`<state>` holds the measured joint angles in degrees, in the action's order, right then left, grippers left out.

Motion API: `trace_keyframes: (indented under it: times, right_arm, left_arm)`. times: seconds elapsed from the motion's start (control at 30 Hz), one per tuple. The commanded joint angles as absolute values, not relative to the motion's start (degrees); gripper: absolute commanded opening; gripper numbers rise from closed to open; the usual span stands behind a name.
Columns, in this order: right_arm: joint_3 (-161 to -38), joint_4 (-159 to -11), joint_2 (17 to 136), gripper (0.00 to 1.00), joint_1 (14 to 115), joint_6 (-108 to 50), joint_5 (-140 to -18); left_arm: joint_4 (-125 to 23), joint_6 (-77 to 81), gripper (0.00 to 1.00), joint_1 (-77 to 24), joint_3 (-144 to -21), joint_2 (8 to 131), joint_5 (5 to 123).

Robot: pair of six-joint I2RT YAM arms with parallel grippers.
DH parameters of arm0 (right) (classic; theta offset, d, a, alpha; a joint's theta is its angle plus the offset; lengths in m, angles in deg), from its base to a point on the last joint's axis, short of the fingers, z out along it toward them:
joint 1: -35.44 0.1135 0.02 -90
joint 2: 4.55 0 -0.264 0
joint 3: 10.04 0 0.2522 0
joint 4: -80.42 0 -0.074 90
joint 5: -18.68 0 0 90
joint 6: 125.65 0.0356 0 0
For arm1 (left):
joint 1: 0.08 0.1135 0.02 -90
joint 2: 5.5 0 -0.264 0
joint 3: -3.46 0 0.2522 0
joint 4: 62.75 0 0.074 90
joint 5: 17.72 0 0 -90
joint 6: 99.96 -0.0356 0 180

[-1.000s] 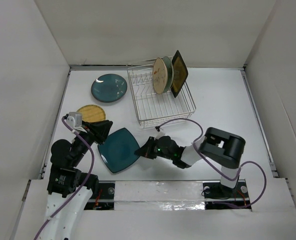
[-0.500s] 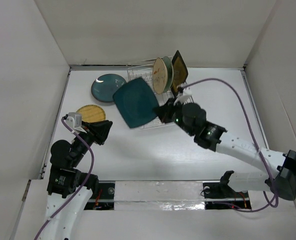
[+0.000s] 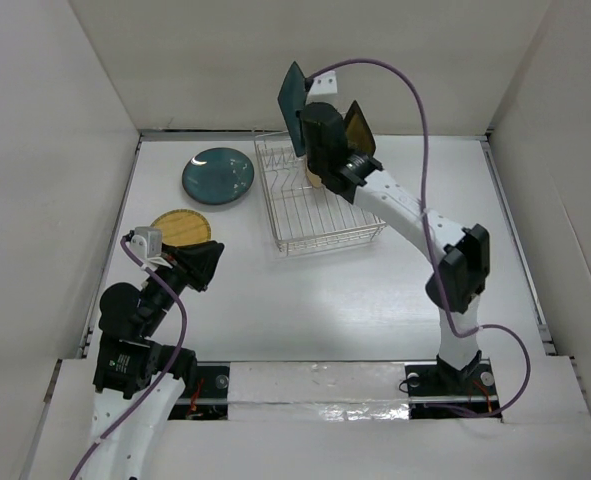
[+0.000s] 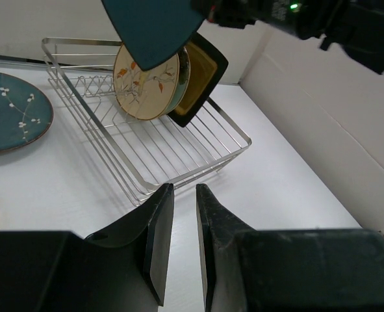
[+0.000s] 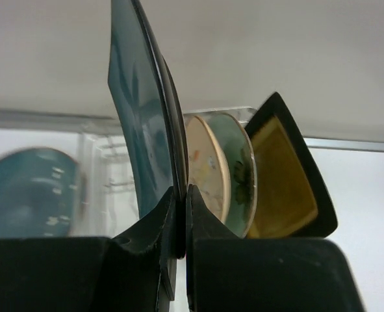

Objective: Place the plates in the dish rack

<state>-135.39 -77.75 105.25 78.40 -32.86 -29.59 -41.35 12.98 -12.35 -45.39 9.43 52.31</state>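
1. White walls close in the worktop [image 3: 325, 300] on three sides. The dish rack [image 3: 310, 215] stands toward the back wall, so room behind it is tight.
2. Right tool [image 5: 180, 195]: clamped on the lower edge of the dark teal rounded-square plate [image 3: 293, 98], which hangs in the air above the far end of the rack.
3. Reason for this hold: the plate is carried upright, roughly parallel to the racked plates. That should let it drop straight between two tines without turning.
4. Racked items, left to right: the beige bird plate [image 4: 146, 84], the pale green plate [image 5: 237, 175] and the black-rimmed amber square plate [image 3: 360, 128]. All three lean toward the right side of the rack.
5. Open room: the tines on the left side of the beige bird plate are free. The likeliest slot lies just beside that plate.
6. Edge caution: in the right wrist view the held plate sits close to the beige plate's rim. Any descent needs enough gap to avoid knocking it.
7. Left tool [image 4: 185, 192]: fingers narrowly apart and holding nothing. It is parked low at the left, well clear of the rack.
8. Not yet loaded: the dark teal round plate [image 3: 218, 175] and the yellow woven plate [image 3: 180, 227]. Both lie flat, left of the rack, within the left arm's area.
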Motion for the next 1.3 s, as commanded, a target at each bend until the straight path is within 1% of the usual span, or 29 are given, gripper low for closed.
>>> trace_keyframes:
  times: [0.0, 0.13, 0.27, 0.43, 0.67, 0.83, 0.97, 1.07, 1.1, 1.13, 1.17, 1.23, 1.27]
  right_arm:
    - [-147.0, -77.2, 108.0, 0.0, 78.2, -38.6, -24.0]
    - [-151.1, -73.5, 112.6, 0.0, 77.5, -39.1, -21.9]
    - [-147.0, -76.2, 112.5, 0.0, 77.0, -38.4, -20.5]
    - [-147.1, -76.2, 114.2, 0.0, 76.5, -38.5, -19.3]
    - [-143.7, -76.1, 116.6, 0.0, 75.4, -33.5, -21.8]
    - [-143.5, -75.4, 119.1, 0.0, 74.8, -29.0, -26.4]
    - [-144.0, -74.7, 121.0, 0.0, 75.3, -26.7, -28.1]
    - [-142.0, -75.0, 121.4, 0.0, 75.9, -24.5, -28.6]
    - [-141.1, -75.4, 121.1, 0.01, 75.9, -24.0, -29.2]
    - [-140.1, -76.6, 120.3, 0.08, 75.9, -23.2, -29.7]
    - [-138.2, -77.1, 119.7, 0.24, 75.9, -22.8, -30.0]
    - [-136.5, -78.2, 118.0, 0.43, 75.9, -22.0, -31.7]
    - [-135.6, -78.7, 115.5, 0.51, 75.9, -22.0, -32.5]
  left_arm:
    - [-43.4, 12.8, 0.18, -12.2, -45.2, 9.0, 52.2]
    - [-43.4, 12.8, 0.18, -12.2, -45.3, 9.2, 52.2]
    - [-43.4, 12.7, 0.18, -12.2, -45.2, 9.3, 52.3]
    - [-43.4, 12.8, 0.18, -12.2, -45.2, 10.1, 52.2]
    - [-43.4, 13.0, 0.17, -12.2, -45.2, 10.7, 52.9]
    - [-43.2, 13.1, 0.17, -12.2, -45.3, 12.0, 53.4]
    - [-42.4, 13.3, 0.17, -12.2, -45.5, 12.3, 56.4]
    - [-41.4, 13.8, 0.18, -12.2, -45.9, 13.1, 59.0]
    - [-41.2, 13.8, 0.18, -12.2, -46.1, 14.4, 59.4]
    - [-41.0, 14.0, 0.18, -12.2, -46.5, 15.2, 59.7]
    - [-40.2, 14.2, 0.17, -12.2, -46.8, 15.9, 61.1]
    - [-39.9, 14.6, 0.17, -12.2, -47.7, 16.9, 63.3]
    - [-40.2, 15.4, 0.17, -12.2, -47.7, 16.7, 65.6]
